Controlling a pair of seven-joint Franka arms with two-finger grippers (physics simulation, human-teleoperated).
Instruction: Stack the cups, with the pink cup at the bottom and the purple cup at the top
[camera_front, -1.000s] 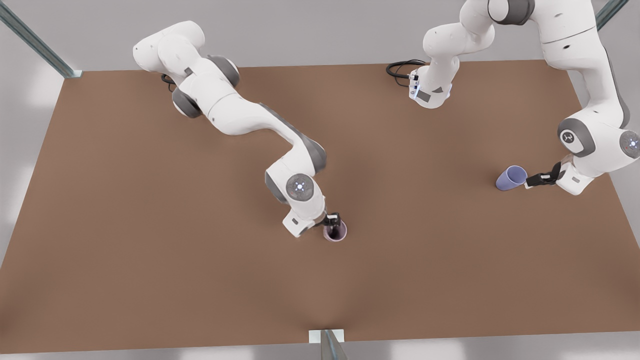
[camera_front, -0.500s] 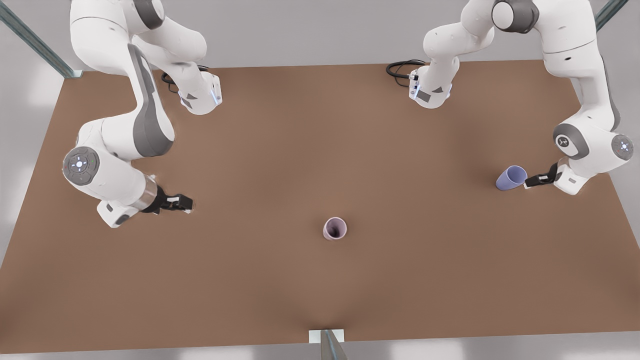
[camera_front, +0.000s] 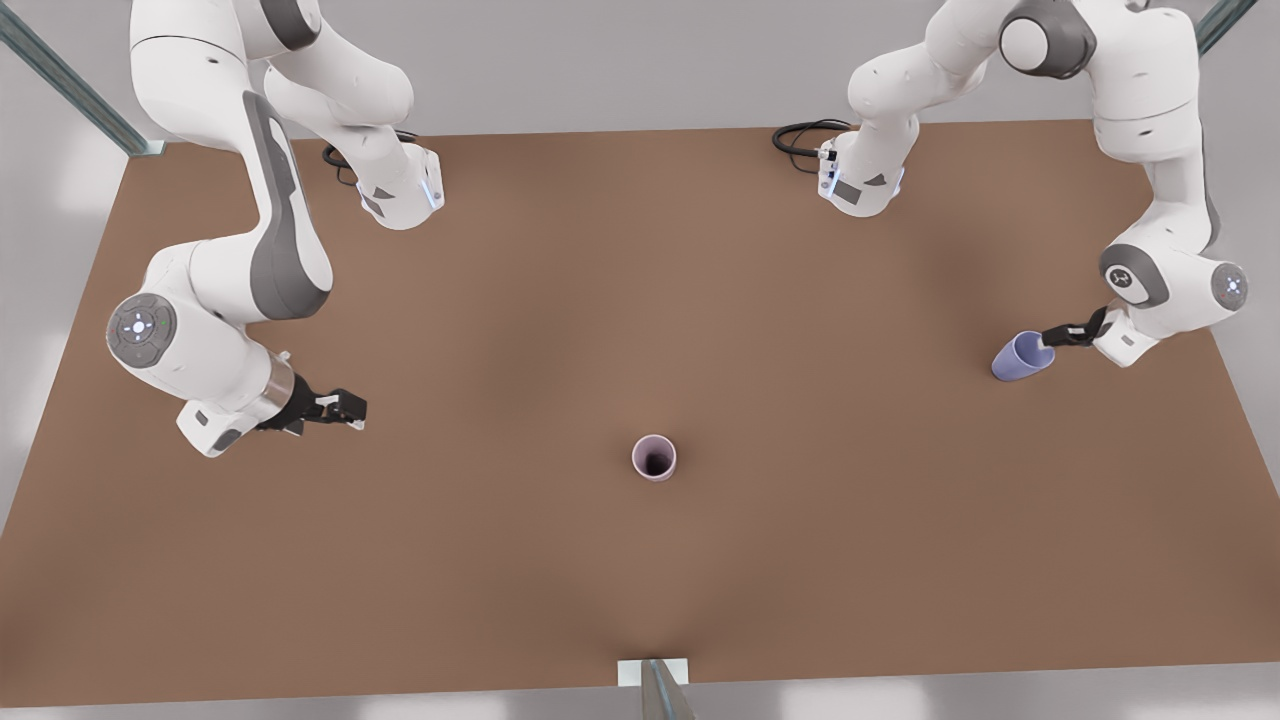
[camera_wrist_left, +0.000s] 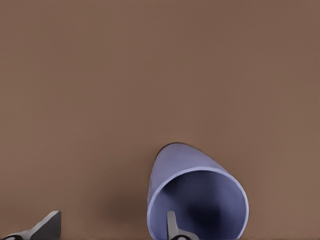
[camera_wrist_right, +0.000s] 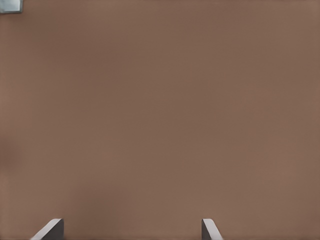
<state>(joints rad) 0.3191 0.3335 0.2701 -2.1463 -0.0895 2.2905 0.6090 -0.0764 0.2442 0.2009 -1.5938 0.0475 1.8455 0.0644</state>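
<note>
at purple cup (camera_front: 1020, 358) rim, left tool (camera_front: 1050, 338)

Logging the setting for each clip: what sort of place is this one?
Most likely a simulated tabletop test bench, not a home or shop: a bare brown table with metal frame struts at its corners, two arm bases bolted on, and nothing but the pink cup and purple cup.
</note>
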